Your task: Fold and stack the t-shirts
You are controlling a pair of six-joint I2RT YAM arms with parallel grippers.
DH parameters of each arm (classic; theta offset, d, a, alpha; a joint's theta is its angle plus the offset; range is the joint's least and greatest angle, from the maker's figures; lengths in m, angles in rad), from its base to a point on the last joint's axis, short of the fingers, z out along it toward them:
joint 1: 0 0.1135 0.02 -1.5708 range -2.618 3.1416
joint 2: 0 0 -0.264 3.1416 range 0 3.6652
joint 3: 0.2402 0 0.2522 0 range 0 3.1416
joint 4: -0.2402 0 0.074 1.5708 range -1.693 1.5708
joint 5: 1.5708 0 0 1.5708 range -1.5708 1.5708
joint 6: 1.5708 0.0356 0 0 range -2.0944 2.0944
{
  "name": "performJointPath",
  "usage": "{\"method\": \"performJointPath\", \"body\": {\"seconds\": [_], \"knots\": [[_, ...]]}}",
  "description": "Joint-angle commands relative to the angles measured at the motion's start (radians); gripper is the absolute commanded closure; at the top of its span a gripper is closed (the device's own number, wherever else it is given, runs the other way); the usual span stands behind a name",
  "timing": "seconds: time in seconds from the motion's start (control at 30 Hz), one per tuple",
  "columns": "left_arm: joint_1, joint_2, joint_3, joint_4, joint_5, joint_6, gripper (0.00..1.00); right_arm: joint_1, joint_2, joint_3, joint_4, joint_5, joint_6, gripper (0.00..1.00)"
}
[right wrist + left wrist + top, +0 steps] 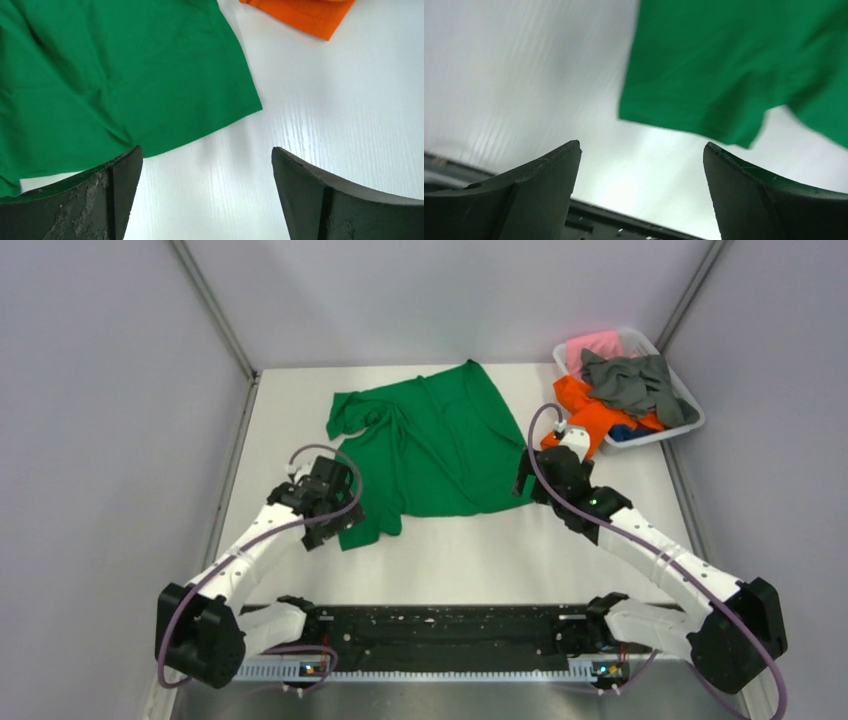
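The green tee [440,445] is lying spread out but wrinkly in the middle of the surface [480,560], not folded yet. The orange tee [590,415], grey tee [630,380], pink tee [590,345] & a bit of a blue tee [622,432] are sitting in the white basket [690,405] at 2 o'clock, w/ the orange one hanging over its rim. The left pincer [641,150] is hovering wide open, holding nothing, by the green tee's 7 o'clock corner. The right pincer [207,150] is gaping wide & empty too, just by the 4 o'clock corner. So the job is prob. at its start: flattening the 1st tee. Next, each pincer is going to need to drop onto its corner, pinch the cloth & pull it smooth for folding.
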Motion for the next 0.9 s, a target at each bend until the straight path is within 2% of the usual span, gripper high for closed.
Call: {"method": "performJointPath", "body": {"seconds": [0.0,0.1,0.3,0.33,0.53,0.67,0.87], "knots": [[-0.004,-0.012,-0.076,-0.059,0.026,-0.083,0.04,-0.013,-0.022,0.005,-0.068,0.032,0.015,0.01],[-0.003,0.030,-0.152,0.033,0.038,-0.095,0.08,-0.013,0.007,0.021,-0.084,0.006,0.007,0.01],[0.001,0.174,-0.151,0.148,0.065,-0.095,0.23,-0.013,0.041,0.030,-0.106,-0.011,0.004,0.02],[0.001,0.197,-0.146,0.154,0.066,-0.100,0.27,-0.013,0.044,0.030,-0.106,-0.010,0.005,0.02],[0.002,0.296,-0.127,0.128,0.038,-0.122,0.41,-0.013,0.041,0.025,-0.109,-0.001,0.005,0.02],[0.000,0.334,-0.133,0.116,0.023,-0.128,0.43,-0.012,0.043,0.023,-0.109,0.014,0.005,0.02],[0.003,0.384,-0.116,0.162,0.018,-0.101,0.55,-0.014,0.040,0.024,-0.109,0.014,0.000,0.01]]}}
